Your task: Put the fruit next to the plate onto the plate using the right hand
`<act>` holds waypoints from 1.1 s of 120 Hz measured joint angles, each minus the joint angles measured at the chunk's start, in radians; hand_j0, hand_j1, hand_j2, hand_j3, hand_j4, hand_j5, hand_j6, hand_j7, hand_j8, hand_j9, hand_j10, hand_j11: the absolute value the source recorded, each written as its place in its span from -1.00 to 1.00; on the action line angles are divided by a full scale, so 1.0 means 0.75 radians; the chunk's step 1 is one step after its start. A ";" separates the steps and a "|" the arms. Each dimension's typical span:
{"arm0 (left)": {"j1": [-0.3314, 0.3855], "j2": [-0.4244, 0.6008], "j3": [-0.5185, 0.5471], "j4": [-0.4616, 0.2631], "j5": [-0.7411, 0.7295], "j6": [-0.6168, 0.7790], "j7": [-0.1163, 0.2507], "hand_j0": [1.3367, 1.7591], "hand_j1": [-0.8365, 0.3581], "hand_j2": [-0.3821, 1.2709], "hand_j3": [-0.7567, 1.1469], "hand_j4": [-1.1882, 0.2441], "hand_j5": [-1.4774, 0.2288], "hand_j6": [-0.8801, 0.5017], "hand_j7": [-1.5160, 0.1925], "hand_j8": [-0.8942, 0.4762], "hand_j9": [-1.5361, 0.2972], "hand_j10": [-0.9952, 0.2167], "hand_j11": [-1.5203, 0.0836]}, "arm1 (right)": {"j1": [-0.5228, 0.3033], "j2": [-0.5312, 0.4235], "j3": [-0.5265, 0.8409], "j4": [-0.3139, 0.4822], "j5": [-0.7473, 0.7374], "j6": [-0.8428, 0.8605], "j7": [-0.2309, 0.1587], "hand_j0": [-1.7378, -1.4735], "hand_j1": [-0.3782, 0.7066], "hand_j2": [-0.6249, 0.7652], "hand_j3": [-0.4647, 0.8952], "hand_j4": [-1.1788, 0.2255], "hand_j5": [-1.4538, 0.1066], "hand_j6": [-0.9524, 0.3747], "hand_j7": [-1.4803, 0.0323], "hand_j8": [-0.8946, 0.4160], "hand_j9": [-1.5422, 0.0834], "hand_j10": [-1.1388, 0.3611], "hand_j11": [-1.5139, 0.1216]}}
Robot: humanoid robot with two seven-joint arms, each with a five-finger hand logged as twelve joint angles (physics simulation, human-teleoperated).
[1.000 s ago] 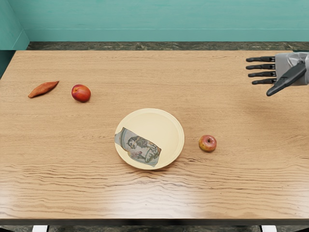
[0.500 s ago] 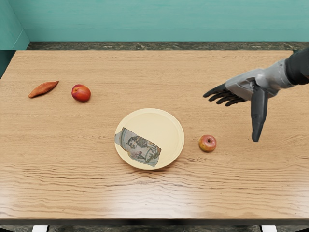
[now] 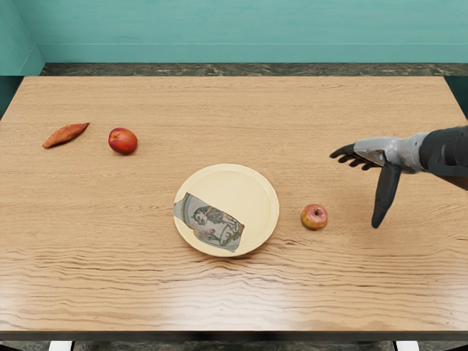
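**Reaching for the little apple beside the plate**

Nearest me on the light wooden table (image 3: pixel 234 292), the small red-and-yellow apple (image 3: pixel 314 216) sits just right of the pale yellow round plate (image 3: pixel 241 172). It is clear of the rim and not yet on the plate. My right hand (image 3: pixel 376 157) hangs to the apple's right without touching it, fingers (image 3: pixel 342 153) spread wide and empty, thumb pointing down. I should bring the palm over the apple, with the thumb on one side and the fingers on the other, then close gently, because I expect a round fruit to roll if nudged. Farther off, at the left, a round red fruit (image 3: pixel 123 140) and an orange tapered root (image 3: pixel 65 134) lie well apart from the plate, so I leave them.
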 joint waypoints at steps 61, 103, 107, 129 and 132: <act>-0.011 0.000 -0.001 -0.002 -0.001 0.000 0.000 0.52 0.97 -0.54 -0.21 0.65 0.72 0.26 0.76 0.29 0.66 0.63 0.88 | -0.308 0.119 0.064 0.002 -0.346 -0.340 0.000 -0.40 -0.45 -0.16 -0.32 0.35 0.48 0.08 0.57 0.01 0.53 0.21 0.49; -0.012 0.000 -0.001 -0.002 -0.001 0.000 0.000 0.52 0.97 -0.54 -0.21 0.65 0.72 0.26 0.76 0.29 0.66 0.63 0.88 | -0.340 0.206 0.079 0.002 -0.399 -0.378 0.000 -0.40 -0.42 -0.17 -0.32 0.33 0.46 0.06 0.54 -0.01 0.51 0.19 0.47; -0.012 0.000 -0.001 -0.002 -0.001 0.000 0.000 0.52 0.97 -0.54 -0.21 0.65 0.72 0.26 0.76 0.29 0.66 0.63 0.88 | -0.341 0.214 0.079 0.002 -0.403 -0.381 0.000 -0.40 -0.41 -0.17 -0.32 0.33 0.46 0.06 0.54 -0.01 0.51 0.19 0.46; -0.012 0.000 0.000 -0.002 -0.001 0.000 0.000 0.52 0.97 -0.54 -0.21 0.65 0.72 0.26 0.76 0.29 0.66 0.63 0.88 | -0.377 0.237 0.080 0.002 -0.464 -0.409 0.000 -0.40 -0.37 -0.17 -0.32 0.30 0.42 0.03 0.50 -0.04 0.48 0.16 0.43; -0.011 0.000 0.000 -0.002 -0.001 0.000 0.000 0.52 0.97 -0.54 -0.21 0.65 0.72 0.26 0.76 0.29 0.66 0.63 0.88 | -0.382 0.238 0.081 0.002 -0.471 -0.411 0.000 -0.40 -0.36 -0.17 -0.32 0.30 0.42 0.03 0.50 -0.05 0.47 0.16 0.43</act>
